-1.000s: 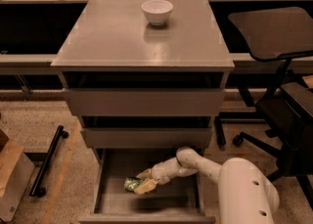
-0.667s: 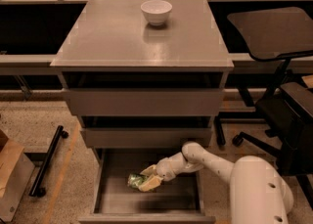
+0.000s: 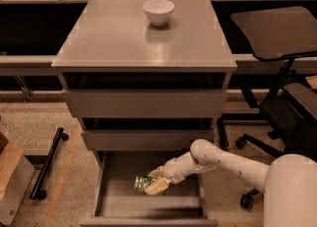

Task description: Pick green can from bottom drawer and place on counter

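green can point(image 3: 141, 183) horizontal, axis left-right | tool point(image 3: 151, 182) grips it | in bottom drawer point(image 3: 148, 207)

A white bowl point(image 3: 158, 11) sits far beyond the gripper point(image 3: 151, 185), which hangs low at centre. A black chair point(image 3: 277, 32) stands to its right, a black bar point(image 3: 47, 164) and a cardboard box point(image 3: 12, 184) to its left.
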Robot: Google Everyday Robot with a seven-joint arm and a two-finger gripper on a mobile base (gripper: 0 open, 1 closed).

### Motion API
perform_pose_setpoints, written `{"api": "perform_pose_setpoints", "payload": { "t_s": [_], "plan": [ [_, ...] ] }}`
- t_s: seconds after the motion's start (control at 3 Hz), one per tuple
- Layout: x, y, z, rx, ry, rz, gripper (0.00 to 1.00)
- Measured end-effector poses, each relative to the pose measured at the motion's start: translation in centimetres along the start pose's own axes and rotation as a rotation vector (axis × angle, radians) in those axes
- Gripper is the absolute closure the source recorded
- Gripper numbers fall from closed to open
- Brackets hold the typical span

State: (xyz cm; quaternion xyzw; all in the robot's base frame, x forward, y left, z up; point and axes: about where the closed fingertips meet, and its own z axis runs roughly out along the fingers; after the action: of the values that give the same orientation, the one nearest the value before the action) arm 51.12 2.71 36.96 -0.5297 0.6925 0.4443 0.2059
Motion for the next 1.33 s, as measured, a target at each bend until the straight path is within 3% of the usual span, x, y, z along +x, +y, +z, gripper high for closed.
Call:
{"api": "perform_pose_setpoints", "payload": {
  "t_s": [0.33,0.67,1.0,1.33],
  "plan": [
    [-2.6,0.1,-4.4,0.018,0.071,-0.022,1.00],
    [-5.4,-2.1,-8.7,0.024,0.120,-0.058,1.00],
    [-10.5,-4.8,-14.0,0.101,0.192,-0.106,1.00],
    [-10.4,-4.7,-14.0,0.102,0.190,-0.102,1.00]
  ]
}}
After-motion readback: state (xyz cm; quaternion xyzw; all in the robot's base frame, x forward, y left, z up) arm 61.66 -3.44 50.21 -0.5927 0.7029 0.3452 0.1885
